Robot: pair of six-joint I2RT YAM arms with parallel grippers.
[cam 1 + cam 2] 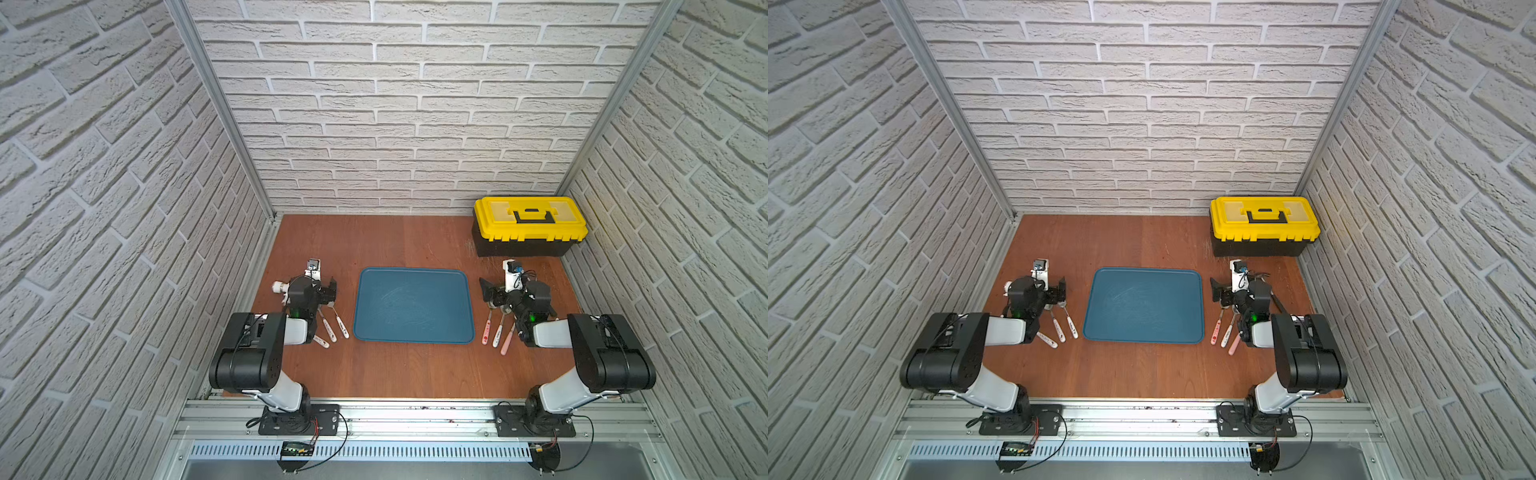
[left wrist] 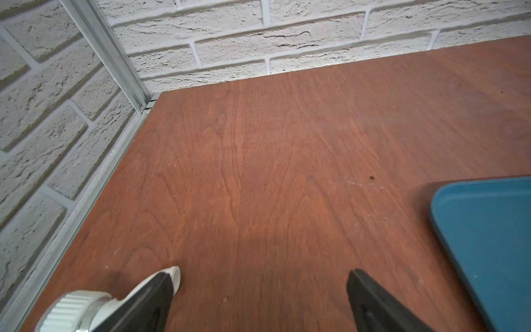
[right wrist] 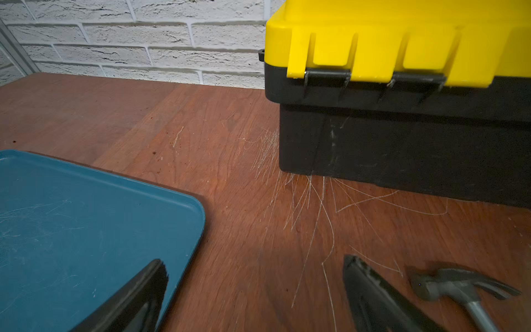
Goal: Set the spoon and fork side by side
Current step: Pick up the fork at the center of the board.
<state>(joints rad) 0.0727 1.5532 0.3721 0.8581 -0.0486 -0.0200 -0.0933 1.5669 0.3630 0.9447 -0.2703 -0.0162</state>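
Three small utensils with white handles (image 1: 341, 327) lie left of the blue tray (image 1: 413, 305). Three more, with white and pink handles (image 1: 487, 330), lie to its right. The wrists cover most of their heads, so I cannot tell spoon from fork. My left gripper (image 1: 329, 291) hovers open over the heads of the left group. My right gripper (image 1: 487, 291) hovers open over the right group. The left wrist view has bare wood between the open fingers of the left gripper (image 2: 263, 273). In the right wrist view the right gripper (image 3: 254, 260) is open beside the tray (image 3: 71, 215) corner.
A yellow and black toolbox (image 1: 528, 224) stands shut at the back right, close ahead of the right gripper. A small hammer (image 3: 459, 284) lies on the table just right of the right gripper. Brick walls close in the table on three sides.
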